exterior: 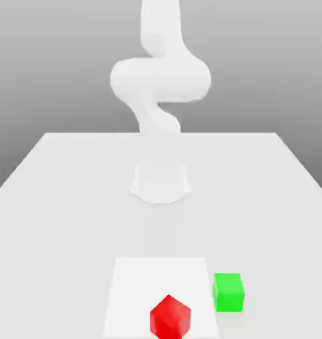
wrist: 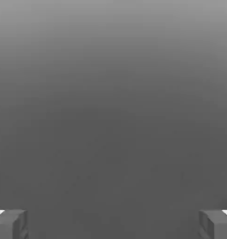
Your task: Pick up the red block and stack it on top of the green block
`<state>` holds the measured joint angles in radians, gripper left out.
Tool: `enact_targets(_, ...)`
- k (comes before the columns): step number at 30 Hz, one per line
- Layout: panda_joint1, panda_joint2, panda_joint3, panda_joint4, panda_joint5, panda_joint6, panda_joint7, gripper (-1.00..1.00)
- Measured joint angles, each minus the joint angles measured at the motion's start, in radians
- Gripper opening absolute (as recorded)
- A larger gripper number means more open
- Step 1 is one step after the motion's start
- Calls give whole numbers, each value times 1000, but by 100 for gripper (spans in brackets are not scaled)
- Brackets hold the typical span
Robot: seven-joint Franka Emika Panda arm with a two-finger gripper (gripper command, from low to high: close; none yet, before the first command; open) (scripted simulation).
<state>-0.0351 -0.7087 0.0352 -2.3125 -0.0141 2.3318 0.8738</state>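
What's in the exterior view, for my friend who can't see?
A red block sits on a white square, with a green block beside the square on a pale table. Behind them stands a white robot arm.

Bright, flat light here in the exterior view, the pale tabletop [exterior: 71,225] nearly washed out, the white arm [exterior: 161,79] barely shaded. Grey backdrop darkening downward from the top. And the hand view: dim, a smooth gradient, lighter along the top edge, deep grey below.
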Motion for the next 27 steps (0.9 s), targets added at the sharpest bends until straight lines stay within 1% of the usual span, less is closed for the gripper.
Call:
enact_targets(8, -93, 297, 97, -40, -62, 103, 251, 0)
enact_targets(17, -137, 624, 144, -84, -129, 216, 526, 0)
enact_targets(21, -136, 765, 144, -105, -129, 268, 628, 0)
enact_targets(25, -125, 901, 144, -126, -92, 323, 702, 0)
enact_targets(27, -117, 971, 136, -124, -97, 369, 728, 0)
